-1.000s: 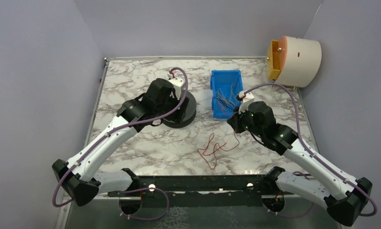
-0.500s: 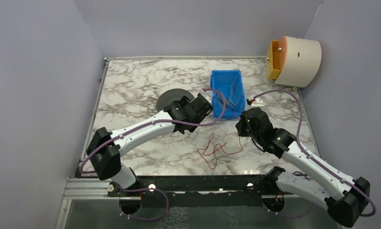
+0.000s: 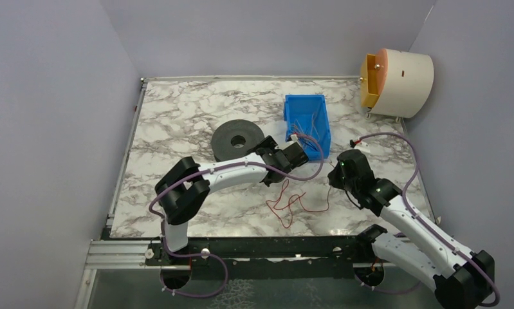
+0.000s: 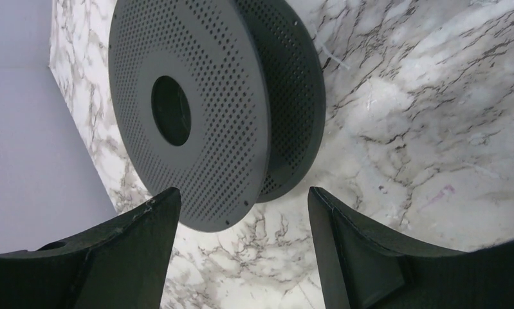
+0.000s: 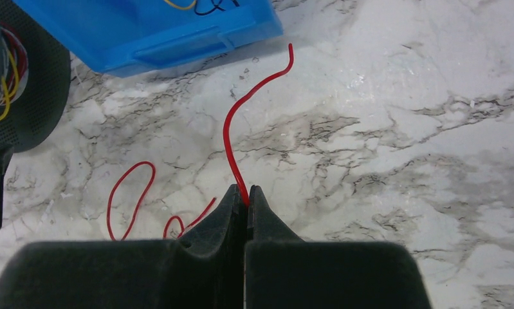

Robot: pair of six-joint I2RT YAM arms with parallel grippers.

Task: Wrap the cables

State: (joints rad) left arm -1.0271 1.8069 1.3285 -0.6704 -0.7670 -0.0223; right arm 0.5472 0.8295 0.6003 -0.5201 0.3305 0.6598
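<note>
Red cable (image 3: 286,203) lies loose on the marble table (image 3: 177,116), at about 5 o'clock from the black spool (image 3: 238,138). My right gripper (image 5: 246,191) has its fingers pressed together on it. In the right wrist view, the free end of the cable (image 5: 231,129) rises from the fingertips towards 12 o'clock, curving off to 1 o'clock below the blue bin (image 5: 145,26). The rest trails away at 8 o'clock in thin, glossy loops, string-fine against the grey-veined white stone.

From above, the tangle spreads out at 9 o'clock from the right gripper (image 3: 330,187). More thin wires (image 3: 305,129) lie in the blue plastic bin (image 3: 307,103), at 3 o'clock from the spool.

My left gripper (image 4: 242,196) is spread wide and holds nothing. In the left wrist view, the spool (image 4: 190,109) sits beyond its fingers, towards 12 o'clock. It has two round matt-black flanges dotted with small holes and a round bore in the middle.
</note>
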